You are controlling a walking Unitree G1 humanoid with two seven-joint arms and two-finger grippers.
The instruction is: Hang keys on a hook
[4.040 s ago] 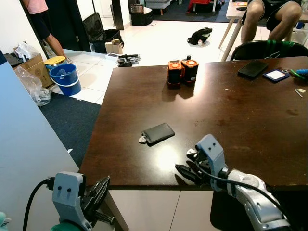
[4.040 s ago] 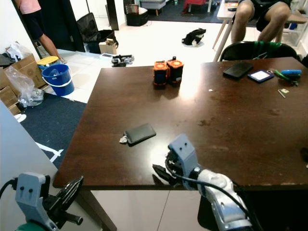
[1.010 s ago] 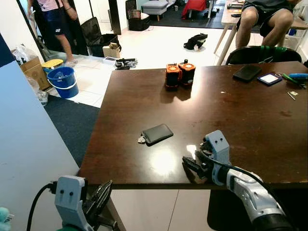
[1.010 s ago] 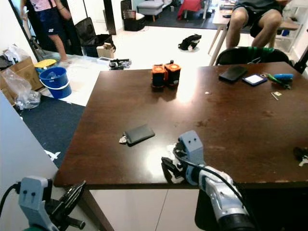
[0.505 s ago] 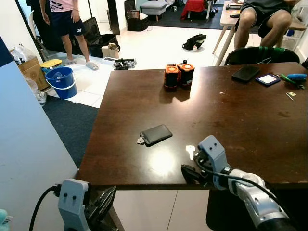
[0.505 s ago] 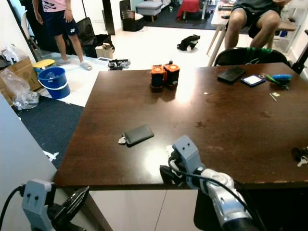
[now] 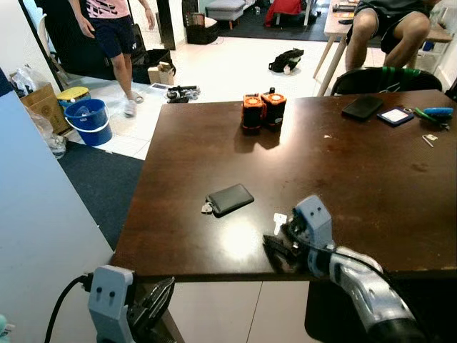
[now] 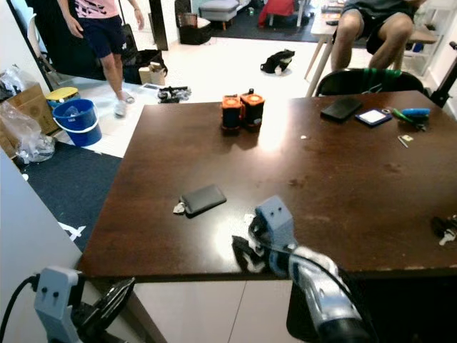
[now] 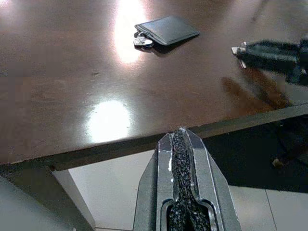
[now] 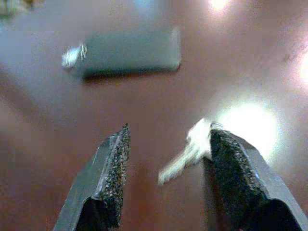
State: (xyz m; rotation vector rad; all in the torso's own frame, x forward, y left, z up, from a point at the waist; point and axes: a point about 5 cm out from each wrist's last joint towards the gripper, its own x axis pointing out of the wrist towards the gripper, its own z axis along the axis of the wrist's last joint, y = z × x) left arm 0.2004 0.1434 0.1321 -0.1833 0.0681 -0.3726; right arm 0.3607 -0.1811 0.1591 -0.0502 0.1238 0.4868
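The right end effector (image 10: 166,180), fingers spread open, straddles the small silver key (image 10: 190,150) at the desk's (image 7: 357,164) 6 o'clock edge; thin, light, rigid, slippery metal—pinch across its head.

The right wrist view is blurred: a silver key (image 10: 190,150) lies beside one finger (image 10: 231,171) of the right claw (image 10: 166,166), touching or not, I cannot tell. At ten o'clock a dark case (image 10: 129,53) with a small, unreadable metal cluster (image 10: 73,55). A standing person (image 7: 114,28) at eleven o'clock and a seated person (image 7: 389,21) at one o'clock are cut off at the top edge.
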